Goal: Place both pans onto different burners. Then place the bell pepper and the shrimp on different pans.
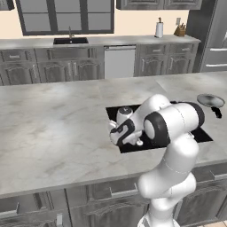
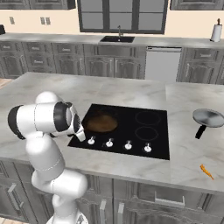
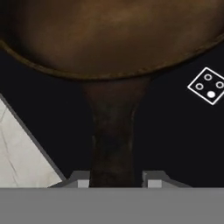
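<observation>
Cast-iron fills the top of the hand view — a dark round skillet with a rusty-brown inside (image 3: 109,35) lies flat on the black glass cooktop (image 3: 183,144), its short handle (image 3: 113,135) running down toward the camera. The gripper (image 3: 116,183) straddles the end of that handle, one grey fingertip (image 3: 81,181) on each side; the jaws stand a little apart and thin dark gaps seem to separate the pads from the handle, so whether they grip it or have let go I cannot tell. A small white burner-diagram mark (image 3: 207,85) sits on the glass to the right, and a wedge of pale marble counter (image 3: 19,153) shows at lower left. From the right base camera the skillet (image 2: 100,122) rests over the back-left burner, with faint grey rings of two other burners (image 2: 146,126) bare to its right and white knobs (image 2: 118,143) along the front edge. Well apart on the marble island, right of the cooktop, sits a shiny silver-grey steel pan with a black handle (image 2: 208,118), and nearer the counter's front edge lies a tiny curved orange shrimp (image 2: 206,171). The white arm (image 1: 170,128) bends low over the cooktop's left end.
</observation>
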Controlling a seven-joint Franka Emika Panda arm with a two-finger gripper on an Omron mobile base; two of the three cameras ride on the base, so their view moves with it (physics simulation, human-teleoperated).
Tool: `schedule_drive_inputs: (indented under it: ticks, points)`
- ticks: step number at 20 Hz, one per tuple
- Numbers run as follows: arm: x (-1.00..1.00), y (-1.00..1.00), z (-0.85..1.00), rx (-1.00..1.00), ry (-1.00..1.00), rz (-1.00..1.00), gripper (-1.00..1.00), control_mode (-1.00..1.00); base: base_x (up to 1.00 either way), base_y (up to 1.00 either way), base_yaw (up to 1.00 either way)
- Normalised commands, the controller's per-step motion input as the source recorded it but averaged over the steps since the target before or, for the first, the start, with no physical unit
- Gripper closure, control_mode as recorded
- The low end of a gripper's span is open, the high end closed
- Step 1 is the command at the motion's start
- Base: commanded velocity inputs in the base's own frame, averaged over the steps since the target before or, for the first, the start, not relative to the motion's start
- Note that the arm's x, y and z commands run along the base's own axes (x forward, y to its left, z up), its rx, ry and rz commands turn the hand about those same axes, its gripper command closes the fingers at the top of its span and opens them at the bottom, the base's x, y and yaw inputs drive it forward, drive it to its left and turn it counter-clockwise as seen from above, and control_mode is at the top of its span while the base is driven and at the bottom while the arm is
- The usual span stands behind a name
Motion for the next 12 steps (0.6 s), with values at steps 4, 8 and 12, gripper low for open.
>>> schedule_drive_inputs:
  ticks: [4, 8, 12]
  points:
    - [0.26, 0.0, -0.22, 0.0, 0.0, -0.03, 1.0, -1.0, 0.0, 0.0, 0.0]
    - [0.3, 0.0, -0.23, 0.0, 0.01, -0.03, 1.0, -1.0, 0.0, 0.0, 0.0]
    - [0.11, 0.0, -0.27, 0.0, 0.02, 0.0, -1.0, -1.0, 0.0, 0.0, 0.0]
